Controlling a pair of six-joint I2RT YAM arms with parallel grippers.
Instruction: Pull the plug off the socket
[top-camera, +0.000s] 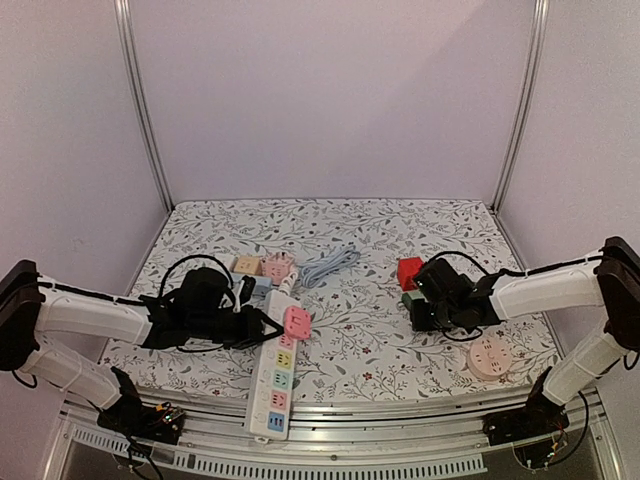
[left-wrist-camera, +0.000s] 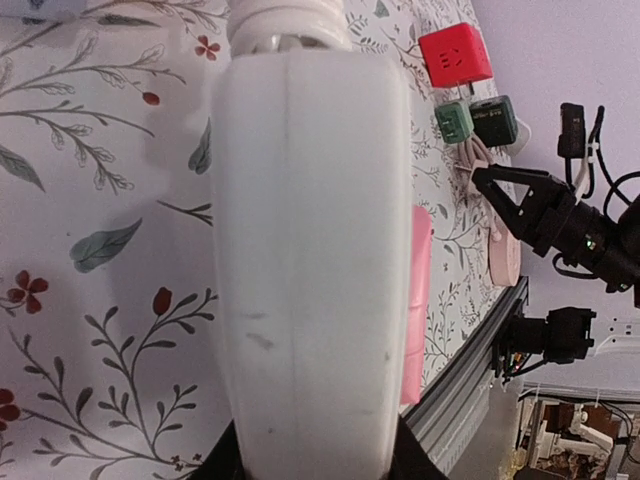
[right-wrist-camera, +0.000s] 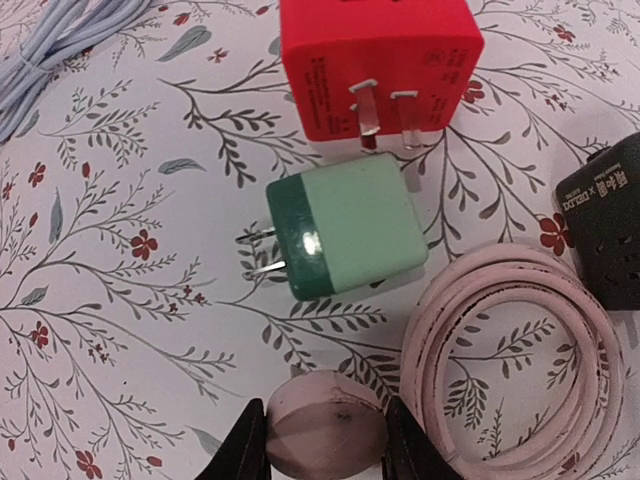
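Note:
A white power strip (top-camera: 277, 385) with coloured sockets lies near the front edge, and a pink plug (top-camera: 297, 321) sits in its far end. My left gripper (top-camera: 262, 325) is shut across that end. In the left wrist view the strip's white body (left-wrist-camera: 310, 250) fills the frame between my black fingers (left-wrist-camera: 222, 462), and the pink plug (left-wrist-camera: 418, 300) shows along its right side. My right gripper (top-camera: 425, 312) is far from the strip. In its wrist view the right gripper (right-wrist-camera: 325, 440) is shut on a round pink cord end (right-wrist-camera: 328, 430) beside a coiled pink cord (right-wrist-camera: 520, 360).
A green adapter (right-wrist-camera: 345, 238), a red cube adapter (right-wrist-camera: 375, 65) and a black adapter (right-wrist-camera: 610, 215) lie just ahead of the right gripper. A pink round disc (top-camera: 490, 357) sits front right. A grey cable bundle (top-camera: 328, 266) and small cubes (top-camera: 262, 266) lie behind the strip.

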